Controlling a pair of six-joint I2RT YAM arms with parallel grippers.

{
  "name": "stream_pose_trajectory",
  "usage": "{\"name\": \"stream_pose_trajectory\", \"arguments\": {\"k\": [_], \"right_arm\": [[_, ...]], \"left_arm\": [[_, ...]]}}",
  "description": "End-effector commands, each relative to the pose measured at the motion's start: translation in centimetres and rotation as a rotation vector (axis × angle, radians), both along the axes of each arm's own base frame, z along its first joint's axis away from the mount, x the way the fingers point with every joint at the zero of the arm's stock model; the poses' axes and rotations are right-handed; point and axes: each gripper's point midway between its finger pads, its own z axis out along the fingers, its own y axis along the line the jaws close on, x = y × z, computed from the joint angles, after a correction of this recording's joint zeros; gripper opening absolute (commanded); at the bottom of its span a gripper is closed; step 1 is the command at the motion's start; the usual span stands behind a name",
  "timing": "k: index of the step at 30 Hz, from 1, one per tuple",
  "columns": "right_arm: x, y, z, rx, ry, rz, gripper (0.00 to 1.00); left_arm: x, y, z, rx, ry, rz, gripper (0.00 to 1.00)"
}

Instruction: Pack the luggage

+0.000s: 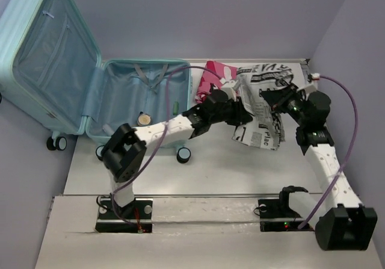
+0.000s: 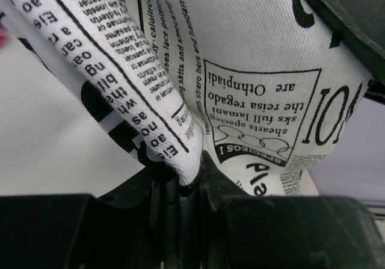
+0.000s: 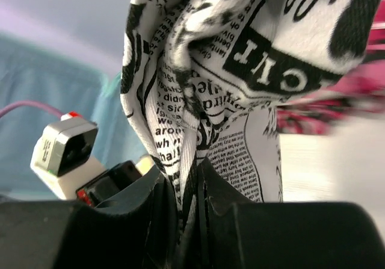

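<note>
Seeing luggage [image 1: 129,94] open at far-left worktop [image 1: 228,166] corner, long axis near-far, wheels pointing nearward. Clamping newsprint cloth [image 1: 264,124] in left pincer [image 2: 180,185] and right pincer [image 3: 189,179].

Both arms are built of white tubular links joined by chunky black joint housings: the left arm [image 1: 159,130] at centre-left of the top view, the right arm [image 1: 328,160] along its right edge. Each rises from a flat black base plate [image 1: 123,216] dotted with tiny indicator lights. A purple cable [image 1: 355,124] loops along each arm. The left gripper [image 2: 179,191] and right gripper [image 3: 191,179] are matte black. A white box-shaped wrist camera [image 3: 63,151] with a black face and a red mark sits at the left of the right wrist view.
</note>
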Motion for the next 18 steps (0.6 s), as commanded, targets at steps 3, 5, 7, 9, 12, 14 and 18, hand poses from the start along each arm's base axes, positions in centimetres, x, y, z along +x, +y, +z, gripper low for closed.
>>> {"name": "stream_pose_trajectory", "arguments": {"k": [3, 5, 7, 9, 12, 14, 18], "right_arm": [[4.5, 12.9, 7.0, 0.017, -0.139, 0.226, 0.07], [6.5, 18.2, 7.3, 0.025, -0.144, 0.316, 0.07], [7.8, 21.7, 7.3, 0.037, -0.135, 0.365, 0.07], [10.1, 25.9, 7.1, 0.044, -0.131, 0.427, 0.07], [10.9, 31.1, 6.0, 0.066, -0.101, 0.519, 0.07], [12.5, 34.3, 4.3, 0.085, -0.069, 0.561, 0.07], [13.9, 38.6, -0.8, 0.023, 0.043, 0.672, 0.59]], "left_arm": [[6.0, 15.0, 11.5, -0.085, -0.245, 0.328, 0.06], [7.5, 21.2, 12.4, -0.061, -0.285, 0.462, 0.06], [8.1, 25.3, 11.8, -0.011, -0.275, 0.559, 0.06], [8.2, 29.2, 12.9, 0.014, -0.306, 0.661, 0.06], [8.6, 35.0, 10.8, 0.068, -0.255, 0.785, 0.06], [8.8, 39.0, 7.9, 0.120, -0.188, 0.877, 0.06], [7.8, 46.6, 4.4, 0.275, -0.088, 1.091, 0.61]]}}
